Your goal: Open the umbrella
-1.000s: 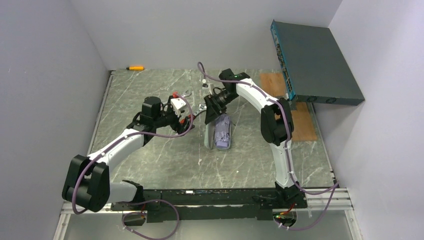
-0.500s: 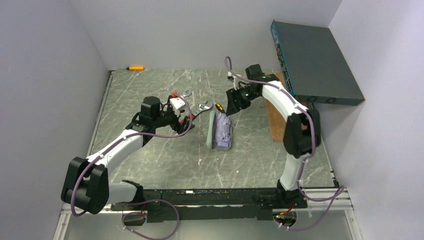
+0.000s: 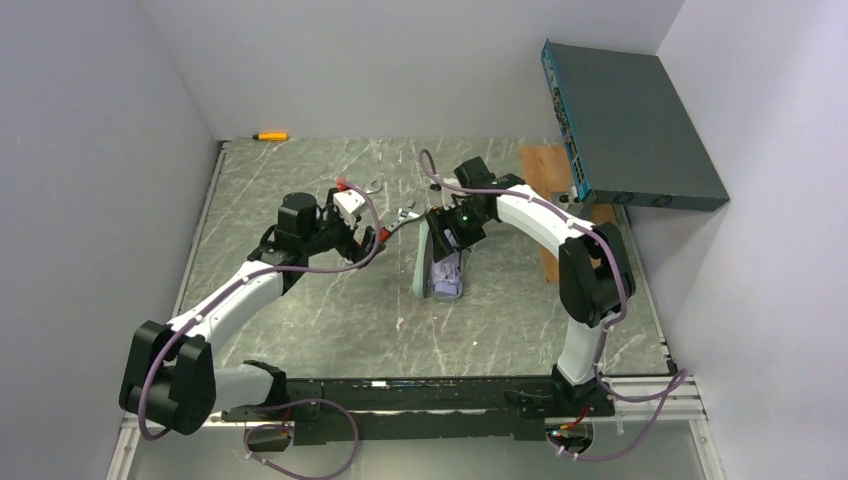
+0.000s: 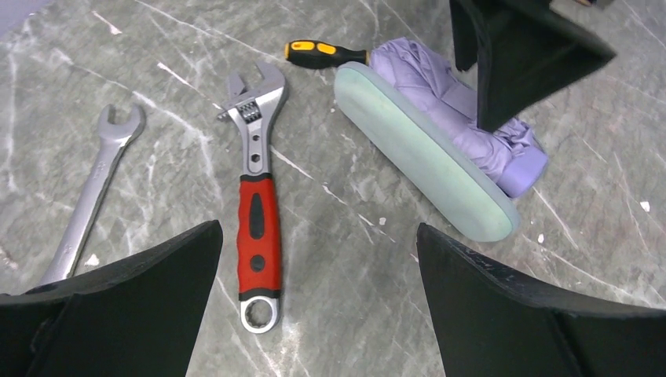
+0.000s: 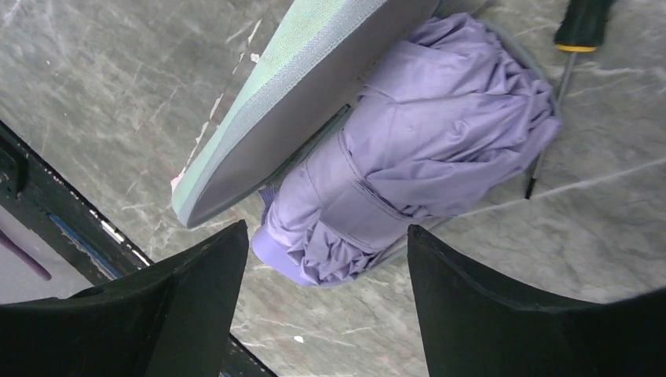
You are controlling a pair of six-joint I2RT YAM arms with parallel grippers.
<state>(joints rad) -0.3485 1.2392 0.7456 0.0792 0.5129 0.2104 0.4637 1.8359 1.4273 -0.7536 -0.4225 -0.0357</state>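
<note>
The folded lavender umbrella [image 3: 446,277] [image 5: 424,157] lies in a pale mint-green oval case [image 5: 298,86] [image 4: 424,161] that stands open at the table's middle. Its strap is wrapped round the bundle. My right gripper [image 3: 446,243] [image 5: 326,229] hovers just over the umbrella's near end, open, with nothing between its fingers. In the left wrist view its black fingers [image 4: 510,55] hang over the umbrella [image 4: 463,102]. My left gripper [image 3: 374,234] [image 4: 318,228] is wide open and empty, a little left of the case, above the table.
A red-handled adjustable wrench [image 4: 257,212] and a steel spanner [image 4: 94,196] lie left of the case. An orange-and-black screwdriver [image 4: 322,53] [image 5: 577,31] lies beside the case's far end. Another screwdriver [image 3: 268,136], a wooden board [image 3: 548,165] and a blue-grey box [image 3: 630,125] are at the back.
My right arm swung out to the right, then came back down over the umbrella, its jaws now wider. The left arm has barely moved.
</note>
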